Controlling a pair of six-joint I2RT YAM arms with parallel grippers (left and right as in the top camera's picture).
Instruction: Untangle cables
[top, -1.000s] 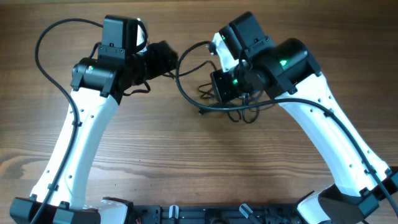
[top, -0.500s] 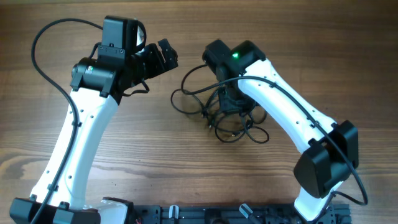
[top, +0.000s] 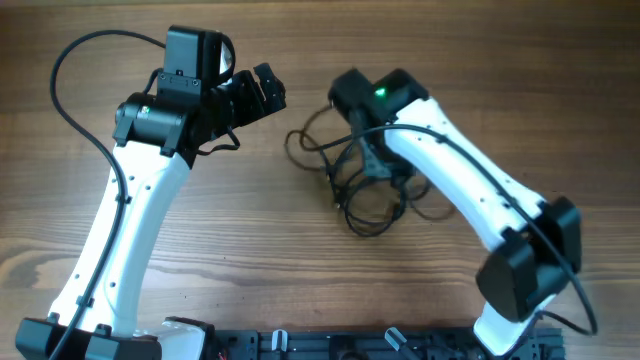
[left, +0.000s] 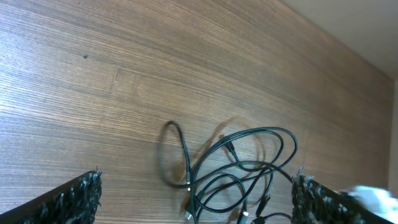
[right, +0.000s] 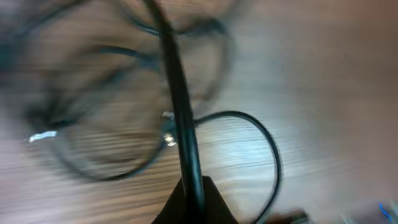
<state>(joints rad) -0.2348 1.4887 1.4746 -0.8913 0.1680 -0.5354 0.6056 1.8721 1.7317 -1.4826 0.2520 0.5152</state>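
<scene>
the cables (top: 345, 185) sit in a loose tangle on the wooden worktop (top: 250, 240), just right of centre, partly tucked under the right arm (top: 450, 185). right jaws clenched on one strand, and it runs straight up out of them in the blurred wrist view. left jaws released, spread wide, hanging up-left of the tangle, nothing between them.

The cables (top: 365, 195) lie in loose loops on the tabletop (top: 250, 240), just right of its middle. The left fingers (top: 264, 76) hang over the tabletop to the left of the loops, apart from them. The right arm (top: 455, 180) reaches across the loops from the near right, and the right fingers (right: 181, 205) pinch one strand that rises above the rest.
</scene>
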